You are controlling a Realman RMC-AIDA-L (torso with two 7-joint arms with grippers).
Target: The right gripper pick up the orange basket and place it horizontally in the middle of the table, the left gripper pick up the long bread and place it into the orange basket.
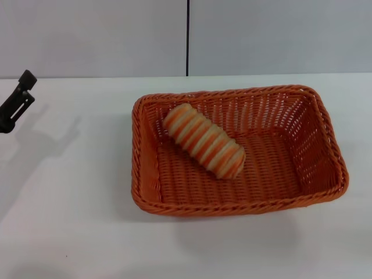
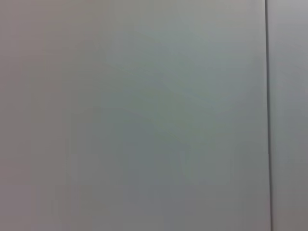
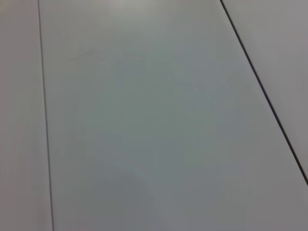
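The orange basket (image 1: 302, 145) lies lengthwise across the middle of the white table (image 1: 70, 203) in the head view. The long bread (image 1: 203, 140), striped orange and cream, rests inside it, slanting from the back left corner toward the centre of the basket floor. My left gripper (image 1: 22, 87) is at the far left edge of the head view, raised above the table, well away from the basket and holding nothing I can see. My right gripper is out of view. Neither wrist view shows the basket, the bread or any fingers.
A pale wall stands behind the table, split by a dark vertical seam (image 1: 188, 38). Both wrist views show only pale flat panels, each crossed by a thin seam line (image 2: 267, 115) (image 3: 44, 115).
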